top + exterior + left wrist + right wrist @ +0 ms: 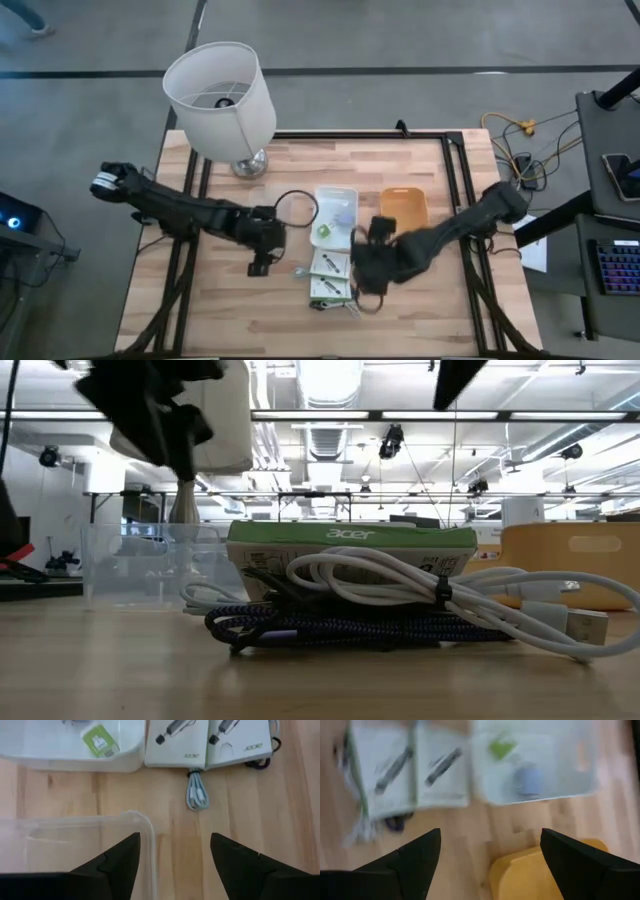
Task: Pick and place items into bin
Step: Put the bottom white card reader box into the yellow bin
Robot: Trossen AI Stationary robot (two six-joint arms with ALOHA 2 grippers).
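Both the left gripper (172, 865) and right gripper (490, 862) hang open and empty, flanking the white packets (330, 275) beside the white bin (337, 196).

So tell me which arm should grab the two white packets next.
Probably the right. Its gripper hangs open right beside the white packets, while the left gripper, also open, sits farther off across bare table, over a clear container's corner.
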